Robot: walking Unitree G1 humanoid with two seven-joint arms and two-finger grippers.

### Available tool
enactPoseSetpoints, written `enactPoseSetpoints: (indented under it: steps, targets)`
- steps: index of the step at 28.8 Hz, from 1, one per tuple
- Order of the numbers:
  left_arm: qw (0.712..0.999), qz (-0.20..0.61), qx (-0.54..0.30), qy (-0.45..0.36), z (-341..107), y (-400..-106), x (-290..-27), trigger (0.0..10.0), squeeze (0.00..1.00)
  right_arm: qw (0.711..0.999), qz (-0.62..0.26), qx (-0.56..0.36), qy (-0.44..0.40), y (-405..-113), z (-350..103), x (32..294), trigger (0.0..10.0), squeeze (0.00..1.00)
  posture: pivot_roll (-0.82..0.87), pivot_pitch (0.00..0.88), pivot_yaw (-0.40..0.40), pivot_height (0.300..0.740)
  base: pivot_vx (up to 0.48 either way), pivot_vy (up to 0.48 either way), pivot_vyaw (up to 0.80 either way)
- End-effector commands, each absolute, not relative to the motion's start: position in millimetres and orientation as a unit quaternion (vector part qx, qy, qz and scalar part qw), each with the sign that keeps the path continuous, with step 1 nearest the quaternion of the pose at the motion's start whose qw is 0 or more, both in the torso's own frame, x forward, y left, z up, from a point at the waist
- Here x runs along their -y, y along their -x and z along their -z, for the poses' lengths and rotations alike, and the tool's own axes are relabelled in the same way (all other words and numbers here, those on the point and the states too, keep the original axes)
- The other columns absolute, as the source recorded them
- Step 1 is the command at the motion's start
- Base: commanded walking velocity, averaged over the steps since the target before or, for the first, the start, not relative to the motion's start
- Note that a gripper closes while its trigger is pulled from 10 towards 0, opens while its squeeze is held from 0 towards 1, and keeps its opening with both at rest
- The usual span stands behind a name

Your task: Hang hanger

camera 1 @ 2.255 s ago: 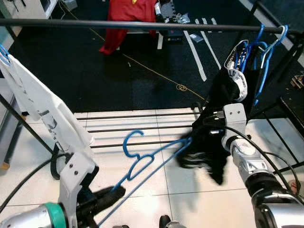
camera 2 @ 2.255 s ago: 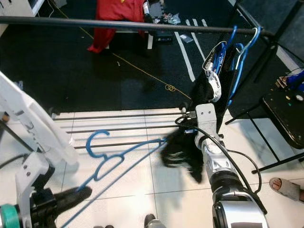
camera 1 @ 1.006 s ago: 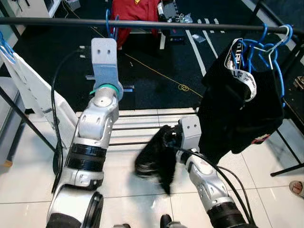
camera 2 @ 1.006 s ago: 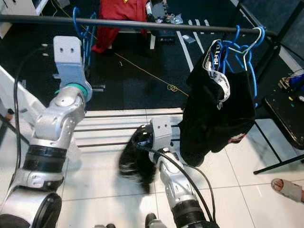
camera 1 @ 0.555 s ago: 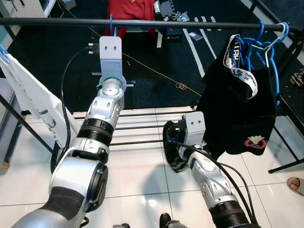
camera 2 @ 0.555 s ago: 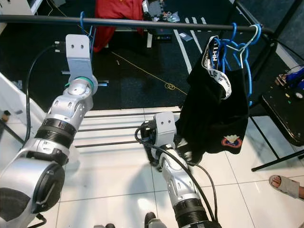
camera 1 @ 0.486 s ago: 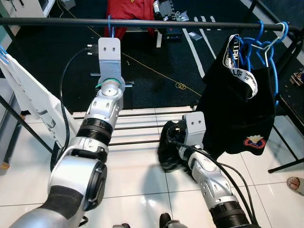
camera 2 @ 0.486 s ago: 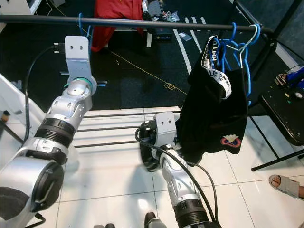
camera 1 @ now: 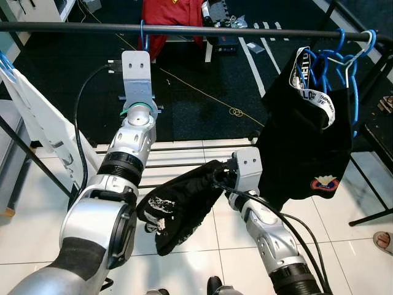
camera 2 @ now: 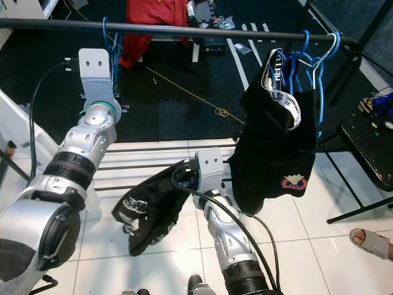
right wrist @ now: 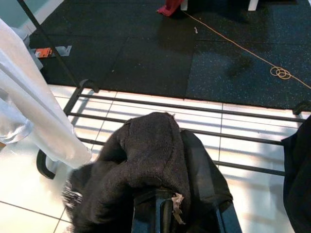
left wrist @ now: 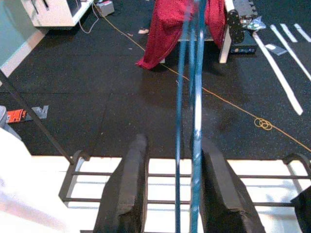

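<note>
Hanging the blue hanger (left wrist: pixel 194 97) on the rail (camera 1: pixel 245 29). Up high, loose between the left gripper's two fingers, spread just wider than the wires, hook over the rail. Next, probably, drawing the gripper away. Lower down, right gripper (right wrist: pixel 170 204) pinching a black cloth (camera 1: pixel 178 206), hanging loose.

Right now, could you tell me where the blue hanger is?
The blue hanger is hooked over the black rail toward its left end, its wires running between the left gripper's fingers.
</note>
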State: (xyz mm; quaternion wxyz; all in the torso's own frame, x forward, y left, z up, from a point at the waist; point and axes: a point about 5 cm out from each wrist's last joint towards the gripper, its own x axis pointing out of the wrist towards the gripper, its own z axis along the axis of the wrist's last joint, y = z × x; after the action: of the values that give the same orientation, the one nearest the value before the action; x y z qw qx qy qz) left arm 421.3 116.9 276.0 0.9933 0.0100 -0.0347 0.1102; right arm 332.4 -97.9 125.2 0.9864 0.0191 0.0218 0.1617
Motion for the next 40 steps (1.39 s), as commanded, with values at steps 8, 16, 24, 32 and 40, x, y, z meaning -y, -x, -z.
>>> enactPoseSetpoints:
  steps: [8, 16, 24, 32, 40]
  targets:
    - [0.995, -0.073, 0.064, -0.006, -301.3, -422.7, -96.0, 10.0, 0.0, 0.986, -0.162, -0.02, -0.026, -331.2, -126.8, 96.9, 0.0, 0.0, -0.07, 0.156, 0.062, 0.74, 0.0, 0.0, 0.0]
    - [0.998, -0.023, 0.055, -0.037, -299.9, -422.2, -72.2, 10.0, 0.0, 0.987, -0.154, -0.021, -0.029, -329.5, -125.6, 99.8, 0.0, 0.0, -0.08, 0.16, 0.075, 0.74, 0.0, 0.0, 0.0]
    - [0.993, -0.075, 0.049, -0.076, -296.8, -425.2, -84.0, 10.0, 0.0, 0.987, -0.153, -0.021, -0.033, -329.9, -126.5, 98.4, 0.0, 0.0, -0.09, 0.16, 0.08, 0.74, 0.0, 0.0, 0.0]
    - [0.992, -0.089, 0.048, -0.071, -299.5, -425.9, -88.7, 10.0, 0.0, 0.988, -0.152, -0.021, -0.034, -329.3, -126.6, 98.5, 0.0, 0.0, -0.09, 0.159, 0.083, 0.74, 0.0, 0.0, 0.0]
    - [0.997, -0.055, 0.03, -0.04, -297.5, -425.8, -77.4, 10.0, 0.0, 0.988, -0.15, -0.022, -0.035, -329.0, -126.8, 98.0, 0.0, 0.0, -0.1, 0.164, 0.085, 0.74, 0.0, 0.0, 0.0]
